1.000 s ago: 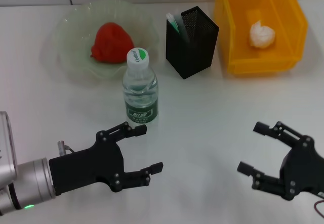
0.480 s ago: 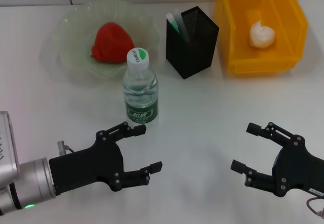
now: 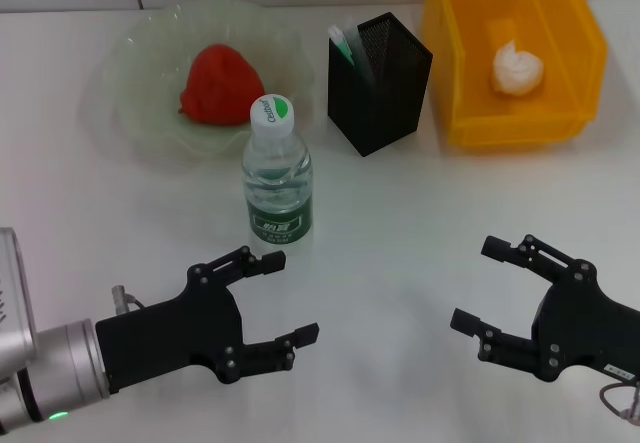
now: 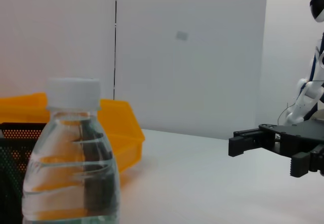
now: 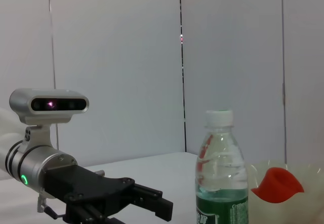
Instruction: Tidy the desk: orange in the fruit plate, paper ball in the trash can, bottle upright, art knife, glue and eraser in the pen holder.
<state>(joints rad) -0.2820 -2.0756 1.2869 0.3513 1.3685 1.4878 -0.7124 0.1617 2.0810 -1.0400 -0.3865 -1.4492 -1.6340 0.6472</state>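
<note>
The bottle stands upright mid-table, also close up in the left wrist view and in the right wrist view. A reddish orange lies in the pale green fruit plate. The paper ball rests inside the yellow trash can. A green-and-white item sticks out of the black mesh pen holder; art knife, glue and eraser cannot be told apart. My left gripper is open in front of the bottle. My right gripper is open at the front right.
The white table's back edge meets a wall just behind the plate and the trash can. The right gripper shows in the left wrist view, the left gripper in the right wrist view. Bare tabletop lies between the two grippers.
My right gripper has shifted left toward the table's middle and slightly away from the front edge. The left gripper has barely sunk toward the front edge. Objects have not moved.
</note>
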